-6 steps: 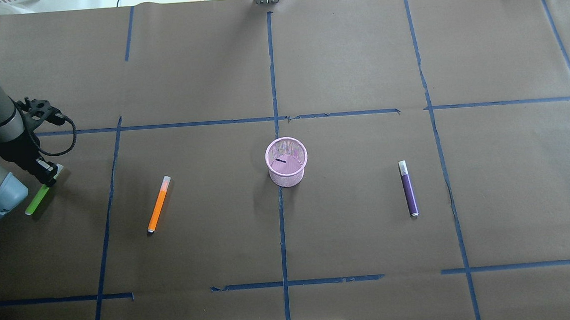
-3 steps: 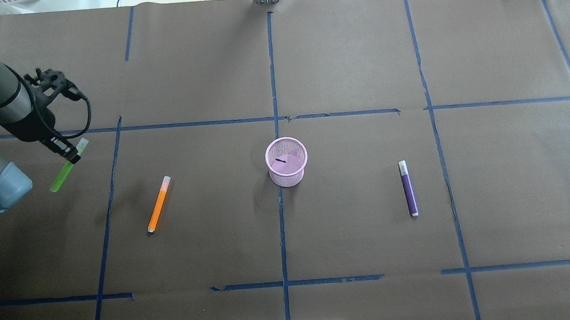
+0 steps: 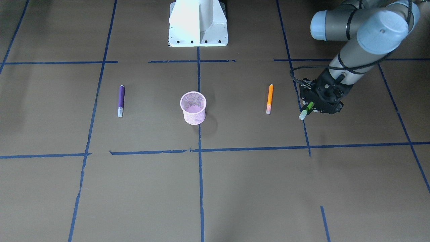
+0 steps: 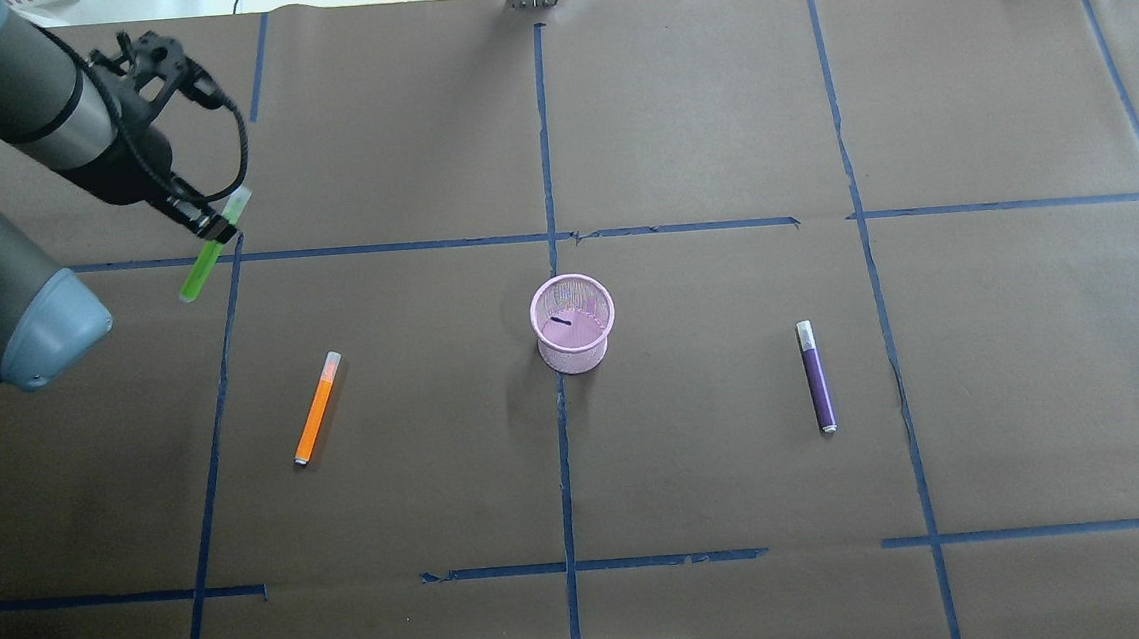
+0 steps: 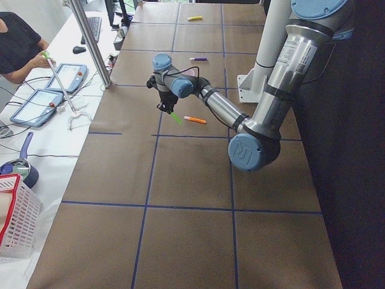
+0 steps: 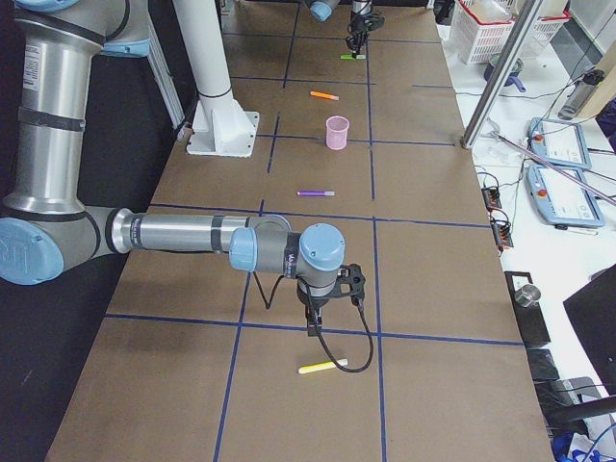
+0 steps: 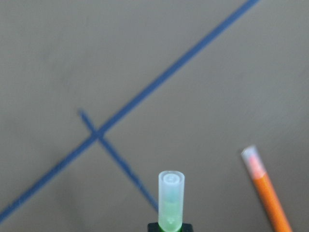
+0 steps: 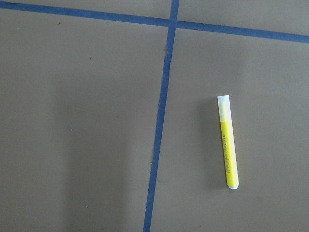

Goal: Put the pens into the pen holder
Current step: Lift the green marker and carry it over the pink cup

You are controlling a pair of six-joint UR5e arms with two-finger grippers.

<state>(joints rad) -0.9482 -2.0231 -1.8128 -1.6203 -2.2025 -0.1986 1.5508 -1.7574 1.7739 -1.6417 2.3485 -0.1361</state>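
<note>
My left gripper (image 4: 212, 227) is shut on the green pen (image 4: 198, 272), holding it near its pale cap end, tilted and clear of the table (image 4: 717, 129). The wrist view shows the cap (image 7: 171, 193) sticking out past the fingers. The orange pen (image 4: 317, 408) lies flat to the right of the gripper, and the purple pen (image 4: 815, 376) lies further right. The pink mesh pen holder (image 4: 573, 323) stands upright between them. My right gripper (image 6: 313, 322) shows only in the exterior right view, above a yellow pen (image 8: 228, 141); it is empty, but I cannot tell whether it is open.
Blue tape lines cross the brown paper. The robot's white base (image 3: 198, 23) stands at the table's near edge. A person (image 5: 18, 48) sits at a side bench with tablets. A white basket (image 5: 15, 223) stands past the table's left end.
The left gripper has risen with the green pen off the table and carried it toward the far side and to the right in the overhead view. The other pens and the holder stayed put.
</note>
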